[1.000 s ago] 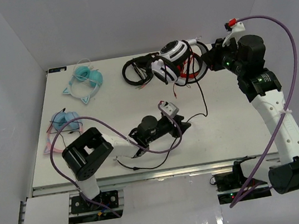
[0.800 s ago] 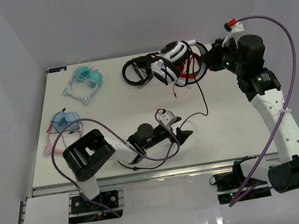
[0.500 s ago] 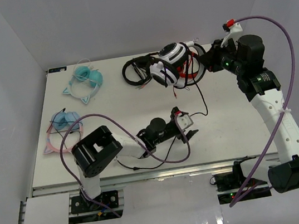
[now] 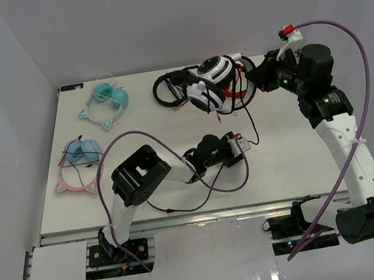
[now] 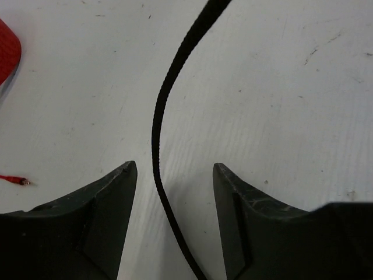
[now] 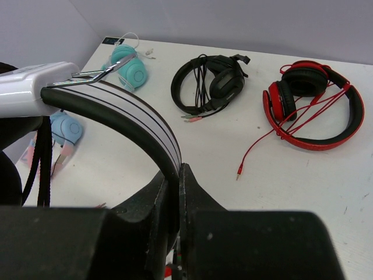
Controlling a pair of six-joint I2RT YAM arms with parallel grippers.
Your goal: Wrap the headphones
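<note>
The white headphones (image 4: 210, 80) with black pads hang above the table's back, and my right gripper (image 4: 255, 77) is shut on their white headband (image 6: 140, 119). In the right wrist view the jaws (image 6: 178, 169) pinch the band edge-on. The thin black cable (image 4: 251, 116) drops from the cups to the table and runs to my left gripper (image 4: 242, 142) near the middle. In the left wrist view the cable (image 5: 156, 134) passes between the fingers (image 5: 108, 204) of the left gripper (image 5: 173, 169), which stand open and do not touch it.
An all-black pair (image 4: 169, 88) and a red-and-black pair (image 6: 312, 99) lie at the back, the red one under the held headphones. A teal cat-ear pair (image 4: 107, 99) and a blue-pink pair (image 4: 77, 160) lie at the left. A red plug tip (image 5: 23, 182) lies by the left fingers.
My left gripper has come down lower by the cable, its jaws widening then narrowing. The held headphones have shifted slightly left.
</note>
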